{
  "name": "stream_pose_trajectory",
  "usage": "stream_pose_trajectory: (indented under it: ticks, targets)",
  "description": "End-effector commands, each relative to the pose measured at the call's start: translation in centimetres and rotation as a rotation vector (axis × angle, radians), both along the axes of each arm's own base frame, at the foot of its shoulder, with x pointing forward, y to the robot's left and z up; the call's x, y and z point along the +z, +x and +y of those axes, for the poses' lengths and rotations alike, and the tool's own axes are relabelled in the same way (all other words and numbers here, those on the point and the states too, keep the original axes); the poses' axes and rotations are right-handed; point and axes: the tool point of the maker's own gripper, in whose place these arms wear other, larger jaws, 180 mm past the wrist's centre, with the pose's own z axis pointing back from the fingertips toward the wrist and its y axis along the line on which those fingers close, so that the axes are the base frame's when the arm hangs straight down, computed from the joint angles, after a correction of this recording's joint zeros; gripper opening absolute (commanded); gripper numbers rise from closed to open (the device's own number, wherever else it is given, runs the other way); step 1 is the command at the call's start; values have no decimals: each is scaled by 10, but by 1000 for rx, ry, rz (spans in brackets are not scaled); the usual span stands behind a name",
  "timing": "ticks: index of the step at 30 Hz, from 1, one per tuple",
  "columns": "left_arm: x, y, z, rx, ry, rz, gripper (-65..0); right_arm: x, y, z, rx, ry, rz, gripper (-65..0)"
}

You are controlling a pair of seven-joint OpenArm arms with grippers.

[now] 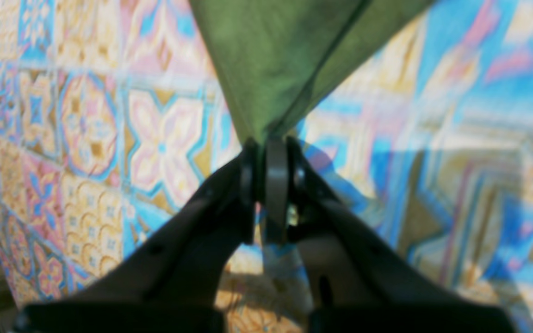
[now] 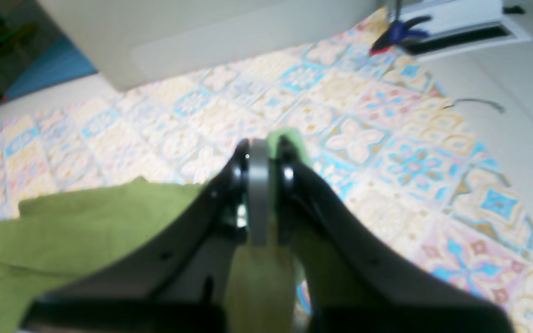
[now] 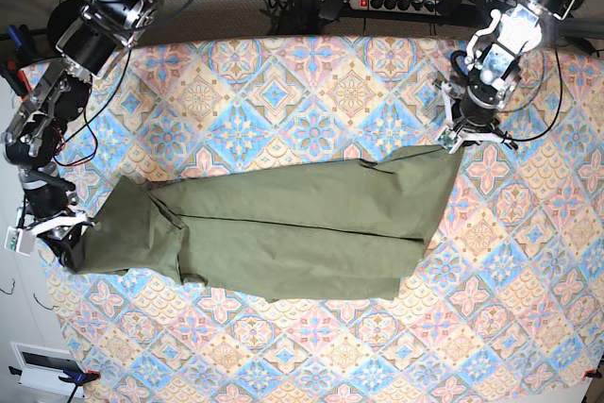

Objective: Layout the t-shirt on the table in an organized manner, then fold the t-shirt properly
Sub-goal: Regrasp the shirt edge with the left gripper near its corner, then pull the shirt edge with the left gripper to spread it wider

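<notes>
The olive-green t-shirt [image 3: 293, 243] lies stretched in a long band across the middle of the table [image 3: 311, 92], with loose folds at its left end. In the base view my left gripper [image 3: 455, 143] is at the shirt's upper right corner. The left wrist view shows this gripper [image 1: 269, 143] shut on a point of the green cloth [image 1: 275, 60], which fans out from the jaws above the patterned table [image 1: 109, 129]. My right gripper [image 3: 71, 243] is at the shirt's far left end. In the right wrist view it [image 2: 262, 143] is shut on the green fabric [image 2: 86, 217].
A power strip [image 3: 396, 2] and cables run behind the table's far edge. A blue clamp [image 2: 400, 30] grips the tablecloth's edge, and another clamp [image 3: 71, 377] sits at the front left corner. A pale box [image 2: 201, 37] stands beyond the table in the right wrist view.
</notes>
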Motion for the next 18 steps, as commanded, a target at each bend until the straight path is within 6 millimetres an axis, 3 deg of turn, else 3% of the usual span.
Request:
stream_pose_trajectory:
  ticks: [1, 5, 10, 13, 16, 18]
  targets:
    - [-5, -15, 17, -6, 44, 47, -650, 37, 4, -4, 0, -30, -110, -643]
    - [-10, -35, 28, -29, 67, 84, -650, 43, 3, -3, 2, -43, -123, -643]
    - [-11, -61, 51, -32, 115, 133, -650, 25, -7, -3, 3, -45, -78, -643]
    - [1, -67, 57, -25, 119, 121, -650, 23, -8, -3, 3, -45, -73, -643]
    - [16, -72, 67, -11, 116, 113, -650, 36, -9, 0, 8, -71, -104, -643]
    - [32, -61, 67, 33, 58, 77, -650, 43, -11, 2, 11, -85, -119, -643]
